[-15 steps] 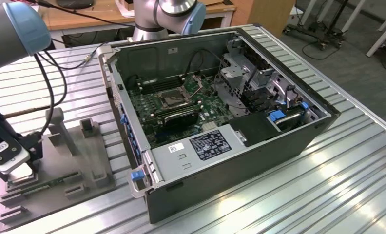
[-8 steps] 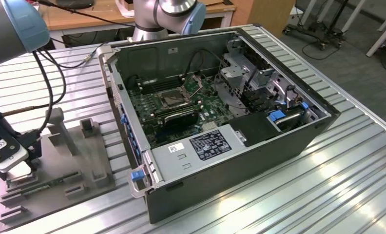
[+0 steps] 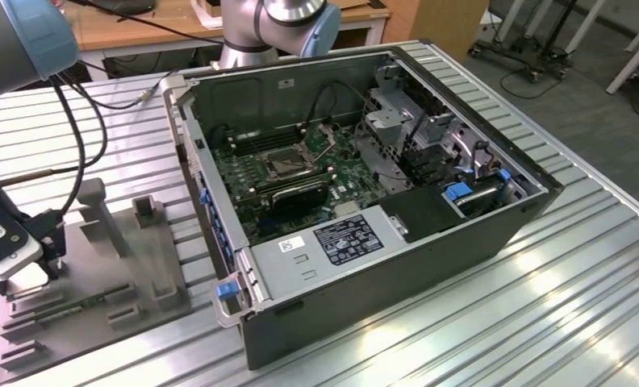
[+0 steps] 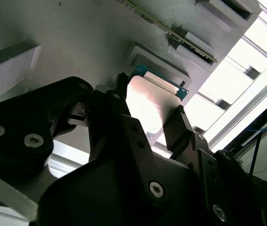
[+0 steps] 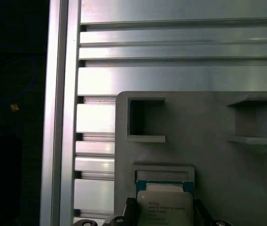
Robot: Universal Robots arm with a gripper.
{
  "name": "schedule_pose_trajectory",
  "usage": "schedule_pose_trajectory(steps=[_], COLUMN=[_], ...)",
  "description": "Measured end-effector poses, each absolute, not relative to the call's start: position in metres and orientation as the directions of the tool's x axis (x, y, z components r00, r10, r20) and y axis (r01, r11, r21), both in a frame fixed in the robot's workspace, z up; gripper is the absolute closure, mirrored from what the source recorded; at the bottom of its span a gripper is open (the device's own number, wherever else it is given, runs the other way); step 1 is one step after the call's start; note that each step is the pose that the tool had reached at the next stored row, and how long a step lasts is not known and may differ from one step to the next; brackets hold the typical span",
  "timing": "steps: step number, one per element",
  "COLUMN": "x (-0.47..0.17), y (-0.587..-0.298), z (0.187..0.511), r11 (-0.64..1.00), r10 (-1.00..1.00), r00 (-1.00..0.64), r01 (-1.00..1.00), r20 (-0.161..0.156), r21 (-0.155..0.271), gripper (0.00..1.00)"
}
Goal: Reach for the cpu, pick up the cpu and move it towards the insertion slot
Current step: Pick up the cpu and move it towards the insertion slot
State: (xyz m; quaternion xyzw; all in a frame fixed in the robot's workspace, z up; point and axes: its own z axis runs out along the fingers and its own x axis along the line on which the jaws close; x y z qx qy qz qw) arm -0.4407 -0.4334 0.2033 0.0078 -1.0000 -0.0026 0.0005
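I see an open black computer case lying on a ribbed aluminium tabletop. Beside the case, toward the exterior view's left, sits a grey fixture plate carrying a narrow green circuit strip. Beyond the case stands a wooden desk.

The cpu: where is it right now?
The cpu is held between the gripper's fingers at a grey fixture's holder in both wrist views; the fixture stands at the exterior view's left.

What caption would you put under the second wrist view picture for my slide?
The gripper straddles the silvery chip at the grey holder.
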Motion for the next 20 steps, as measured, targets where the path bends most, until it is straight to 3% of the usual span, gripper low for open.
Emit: schedule_pose_trajectory(steps=[20], x=[-0.4407], y=[-0.4335], z=[0.2144], r11=[1.000], r10=[-0.016], r00=[-1.000], r01=[-0.016], r20=[0.001], r21=[0.005], gripper=[0.45])
